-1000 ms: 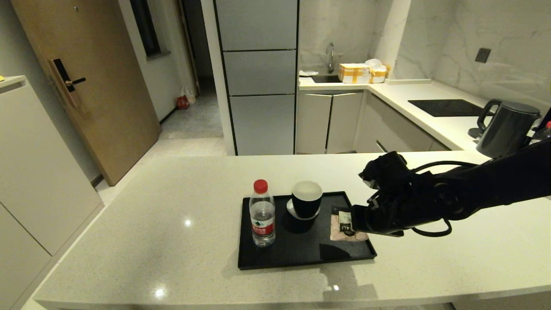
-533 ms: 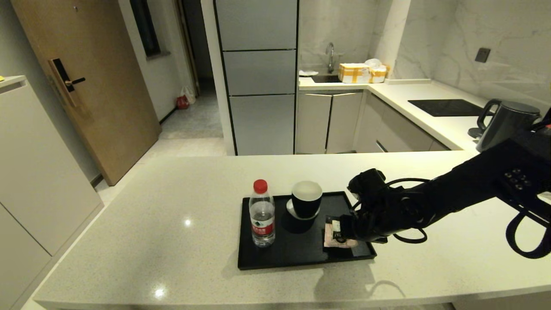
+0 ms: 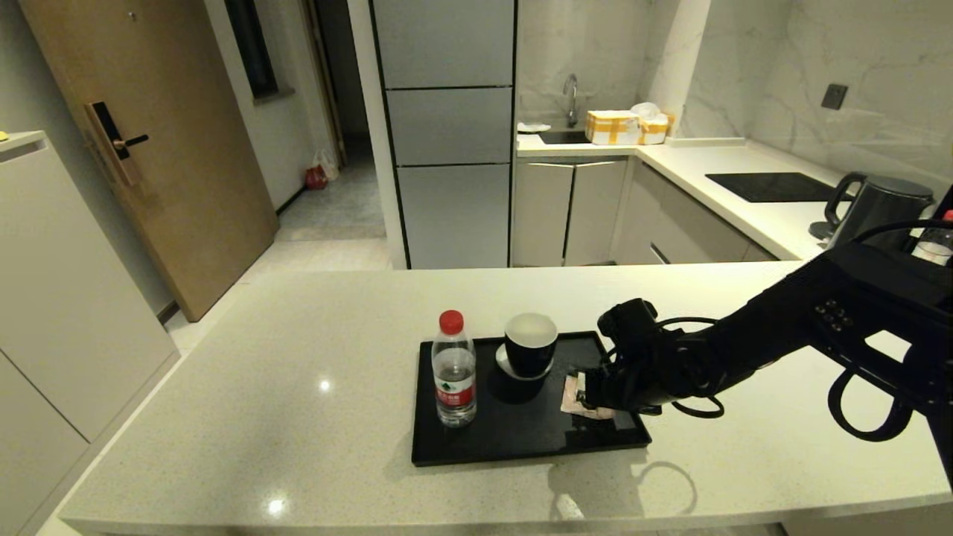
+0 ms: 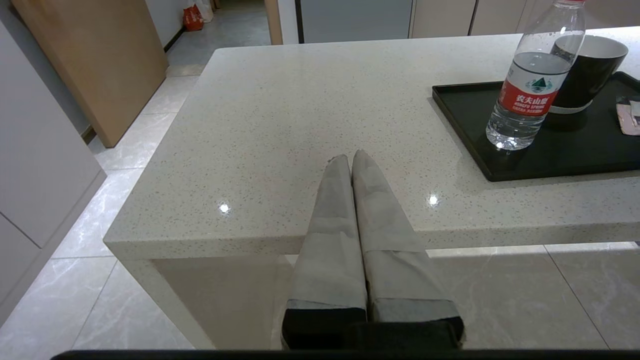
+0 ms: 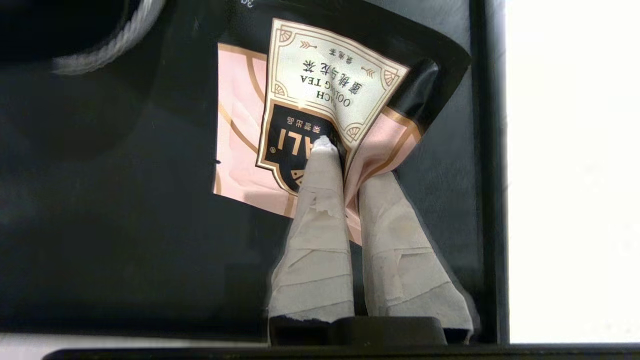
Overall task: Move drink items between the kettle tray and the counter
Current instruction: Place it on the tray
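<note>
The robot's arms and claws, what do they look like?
The right arm is matte black and bulky at the joints, with black cables looping off it and a cluster of small round studs on one link. Both the right claw and the left claw have two long tapering fingers wrapped in pale grey tape, set on black bases.

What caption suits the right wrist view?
Right gripper pinches the pink tea sachet over the black tray.
</note>
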{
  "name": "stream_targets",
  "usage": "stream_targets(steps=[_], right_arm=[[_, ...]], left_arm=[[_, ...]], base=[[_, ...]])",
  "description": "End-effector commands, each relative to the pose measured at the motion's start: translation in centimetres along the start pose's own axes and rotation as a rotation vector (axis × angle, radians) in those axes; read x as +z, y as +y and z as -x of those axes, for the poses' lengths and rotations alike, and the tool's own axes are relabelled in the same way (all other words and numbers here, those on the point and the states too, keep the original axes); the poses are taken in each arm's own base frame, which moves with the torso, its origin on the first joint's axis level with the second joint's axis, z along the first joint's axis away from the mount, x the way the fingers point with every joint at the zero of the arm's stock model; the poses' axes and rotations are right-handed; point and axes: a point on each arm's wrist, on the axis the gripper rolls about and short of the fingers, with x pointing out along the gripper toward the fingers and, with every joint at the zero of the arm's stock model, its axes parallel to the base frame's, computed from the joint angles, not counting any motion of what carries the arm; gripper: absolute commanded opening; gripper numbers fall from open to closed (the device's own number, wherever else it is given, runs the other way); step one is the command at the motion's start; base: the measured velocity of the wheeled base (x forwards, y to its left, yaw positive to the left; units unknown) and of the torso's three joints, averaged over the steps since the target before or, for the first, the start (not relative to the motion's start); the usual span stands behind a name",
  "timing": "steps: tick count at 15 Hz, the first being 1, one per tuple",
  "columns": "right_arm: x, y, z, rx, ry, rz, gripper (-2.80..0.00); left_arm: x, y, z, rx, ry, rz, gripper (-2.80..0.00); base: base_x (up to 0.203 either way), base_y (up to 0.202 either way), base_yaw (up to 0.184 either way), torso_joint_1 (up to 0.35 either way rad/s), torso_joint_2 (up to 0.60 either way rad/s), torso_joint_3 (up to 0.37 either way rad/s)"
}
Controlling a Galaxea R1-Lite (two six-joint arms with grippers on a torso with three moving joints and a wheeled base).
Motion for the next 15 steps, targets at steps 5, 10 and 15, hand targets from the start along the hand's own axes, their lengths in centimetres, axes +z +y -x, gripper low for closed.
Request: stream_targets(steps=[5,10,15], right_arm=[[0.2,-0.2,1.1,0.000,-0.012,-0.007,0.00],[0.4,-0.5,6.3,0.034,-0.071,-0.011,0.00],[-0.5,-2.1,16.4,0.084,-0.183,-0.028,-2.80]], left_arm=[[0.0,0.0,0.0,0.000,-0.001,-0.001,-2.80],[0.0,0.0,0.0,0.000,-0.001,-0.001,-2.80],[0.0,0.0,0.0,0.000,-0.001,-0.002,-2.80]], base=[[0.000,0.000,0.000,0.000,0.00,0.000],[0.000,0.000,0.000,0.000,0.00,0.000],[0.000,0.000,0.000,0.000,0.00,0.000]])
